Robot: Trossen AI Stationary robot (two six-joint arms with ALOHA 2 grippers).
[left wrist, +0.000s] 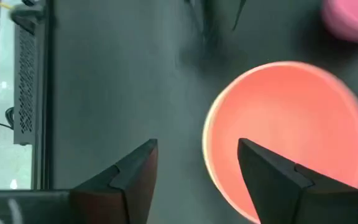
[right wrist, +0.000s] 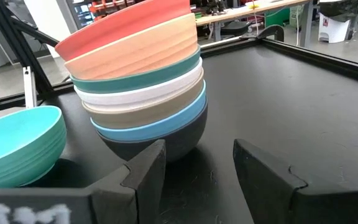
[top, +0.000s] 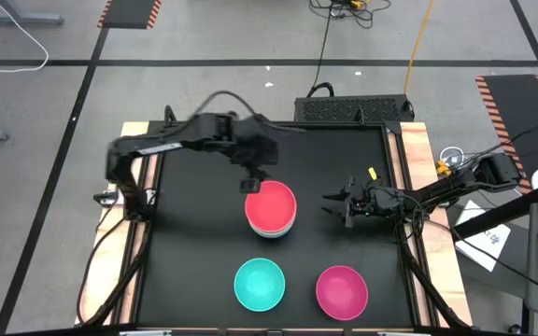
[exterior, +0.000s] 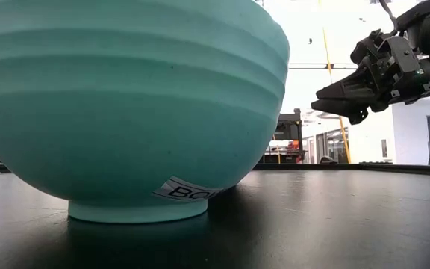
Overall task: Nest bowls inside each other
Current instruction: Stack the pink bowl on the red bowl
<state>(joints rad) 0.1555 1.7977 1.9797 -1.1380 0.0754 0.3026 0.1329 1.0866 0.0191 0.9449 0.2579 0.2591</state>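
Black tabletop [top: 194, 243]: turquoise bowl [exterior: 125, 104] blocks the low view; both end effectors gape empty.

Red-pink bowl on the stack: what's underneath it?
Under the red-pink bowl, rims show in order: peach, green, white, olive-grey, blue, black. Their insides are covered.

Turquoise bowl [exterior: 125, 104] cropped, label seemingly "BOW"

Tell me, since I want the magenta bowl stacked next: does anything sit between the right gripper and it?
Nothing visible does. The right gripper, open, hovers right of the stack; the magenta bowl sits toward the table's front edge, with only bare mat between. The turquoise bowl sits off to the side.
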